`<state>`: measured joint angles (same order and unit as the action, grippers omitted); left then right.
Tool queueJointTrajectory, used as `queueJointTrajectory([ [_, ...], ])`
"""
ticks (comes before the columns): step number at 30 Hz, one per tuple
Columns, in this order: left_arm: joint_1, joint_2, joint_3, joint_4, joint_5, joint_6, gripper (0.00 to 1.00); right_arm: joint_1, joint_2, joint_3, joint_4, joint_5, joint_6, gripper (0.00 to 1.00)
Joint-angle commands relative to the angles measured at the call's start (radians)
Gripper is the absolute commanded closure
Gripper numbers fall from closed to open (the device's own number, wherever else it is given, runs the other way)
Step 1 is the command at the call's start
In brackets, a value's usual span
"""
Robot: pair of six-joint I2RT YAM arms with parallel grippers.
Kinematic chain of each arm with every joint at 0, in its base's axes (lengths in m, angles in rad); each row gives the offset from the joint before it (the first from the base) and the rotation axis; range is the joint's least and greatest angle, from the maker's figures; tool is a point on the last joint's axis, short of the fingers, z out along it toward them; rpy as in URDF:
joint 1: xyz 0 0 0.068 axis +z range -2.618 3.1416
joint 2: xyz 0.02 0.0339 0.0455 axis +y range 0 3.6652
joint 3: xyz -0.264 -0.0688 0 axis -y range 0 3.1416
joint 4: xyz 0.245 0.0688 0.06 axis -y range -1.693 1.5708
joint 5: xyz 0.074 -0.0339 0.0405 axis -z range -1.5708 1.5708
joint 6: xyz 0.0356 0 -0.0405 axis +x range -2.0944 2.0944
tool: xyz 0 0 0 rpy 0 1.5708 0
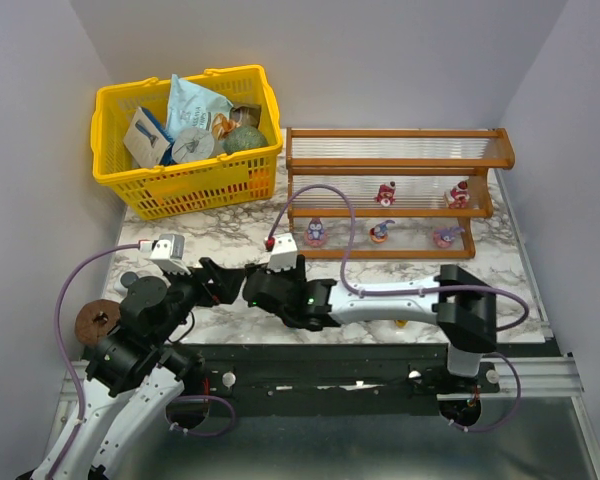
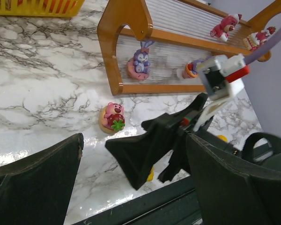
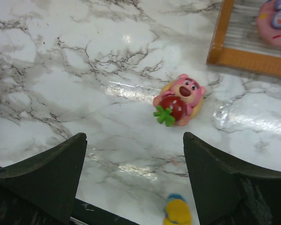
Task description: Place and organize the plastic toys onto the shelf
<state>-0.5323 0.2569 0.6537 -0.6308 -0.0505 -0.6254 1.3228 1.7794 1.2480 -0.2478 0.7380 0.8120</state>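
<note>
A three-tier wooden shelf (image 1: 400, 162) with clear ribbed tiers stands on a marble table (image 1: 210, 232). Five plastic toys (image 1: 385, 193) already sit on it: two pink-and-red figures on the middle tier and three on the bottom tier, among them a purple rabbit (image 2: 139, 62) nearest the shelf's left end. The top tier holds nothing.

Two toys are clearly off the shelf. A pink bear (image 3: 180, 99) hugging a strawberry lies on the table just in front of the shelf's left end post. A small yellow toy (image 3: 177, 211) lies further out from the shelf, near the table's front edge; there may be another yellow one, but it is too hidden to tell.

Both arms meet in front of the shelf's left end. The right gripper (image 3: 133, 139) hangs over the pink bear with jaws spread wide and nothing between them. The left gripper (image 1: 223, 282) faces it, jaws also wide apart and empty.

By this showing the task is a little over half done — the loose toys still need shelving.
</note>
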Motion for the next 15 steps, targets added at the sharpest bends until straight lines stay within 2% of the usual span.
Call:
queueJointTrajectory([
  [1, -0.006, -0.007, 0.001, -0.004, -0.015, 0.001, 0.01, 0.018, 0.156, 0.161, -0.212, 0.158, 0.252, 0.12],
  [8, -0.006, -0.005, 0.001, -0.009, -0.023, 0.003, 0.01, 0.016, 0.276, 0.271, -0.386, 0.224, 0.401, 0.17],
  [11, -0.006, -0.028, 0.014, -0.041, -0.095, -0.02, 0.01, 0.004, 0.295, 0.283, -0.415, 0.227, 0.427, 0.18],
  [15, -0.006, -0.097, 0.026, -0.095, -0.285, -0.082, 0.01, -0.008, 0.328, 0.288, -0.41, 0.196, 0.438, 0.19],
])
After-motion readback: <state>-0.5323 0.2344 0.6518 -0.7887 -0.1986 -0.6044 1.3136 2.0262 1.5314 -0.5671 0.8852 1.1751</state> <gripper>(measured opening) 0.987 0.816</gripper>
